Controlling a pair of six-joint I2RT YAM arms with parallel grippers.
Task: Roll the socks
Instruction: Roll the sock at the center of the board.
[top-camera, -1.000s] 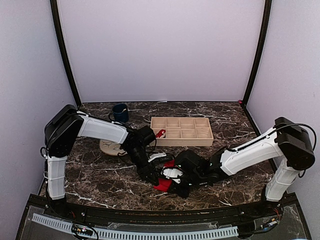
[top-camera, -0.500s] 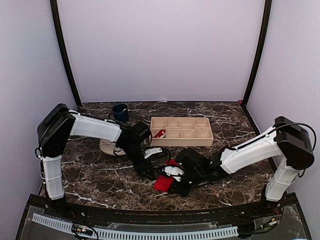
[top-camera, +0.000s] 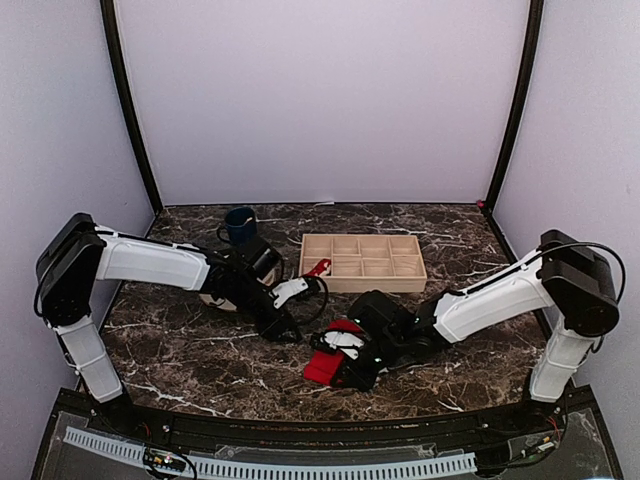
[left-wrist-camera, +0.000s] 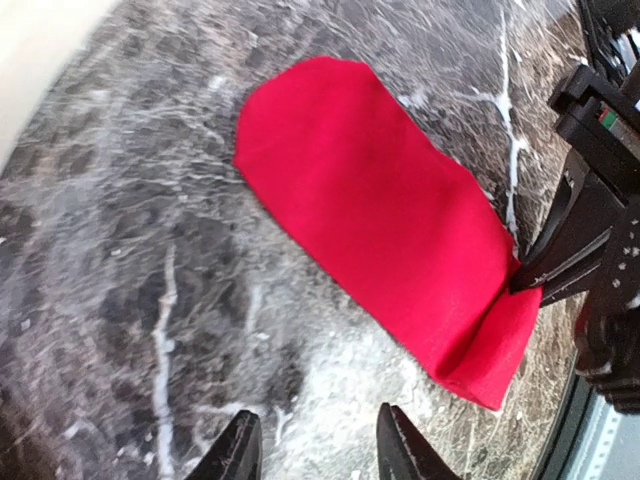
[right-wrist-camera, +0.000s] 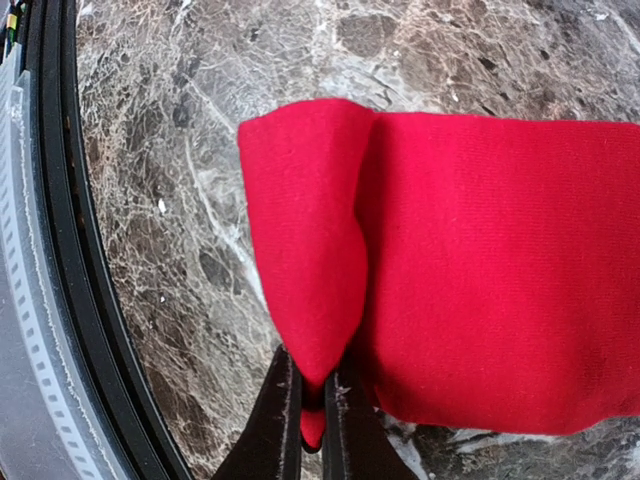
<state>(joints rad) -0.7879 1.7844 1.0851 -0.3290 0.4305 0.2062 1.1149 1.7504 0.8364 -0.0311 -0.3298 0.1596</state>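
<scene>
Backing off on the left: left gripper (left-wrist-camera: 318, 430) drawn away from the red sock (left-wrist-camera: 380, 210) over the last second, up toward the beige plate (top-camera: 213, 298) and clear of the cloth. Jaws apart there, with nothing between them but the marble tabletop (top-camera: 180, 350).

No such retreat on the right. Right gripper (right-wrist-camera: 312, 392) pinched tight on the near end of the sock, with that end doubled back over the rest in one soft fold. Looks like the first turn of the roll, now left to one arm alone. Most of the strip flat on the stone near the front edge, yet to be wound.

Now the stuff itself. Sock: bright red, matte, fine knit, limp, rounded at the far end, puffed at the crease rather than sharply folded. Bound to spring open if let go, by the look of it. Tabletop: dark brown marble, white-veined and glossy, probably slick enough to let the fabric slide instead of rolling.

Farther back, a pale wooden tray (top-camera: 365, 288) of small square compartments, with another red piece (top-camera: 318, 267) at its left end. Possibly the second sock, but too small to say. Left of that, a dark blue mug (top-camera: 240, 224).
</scene>
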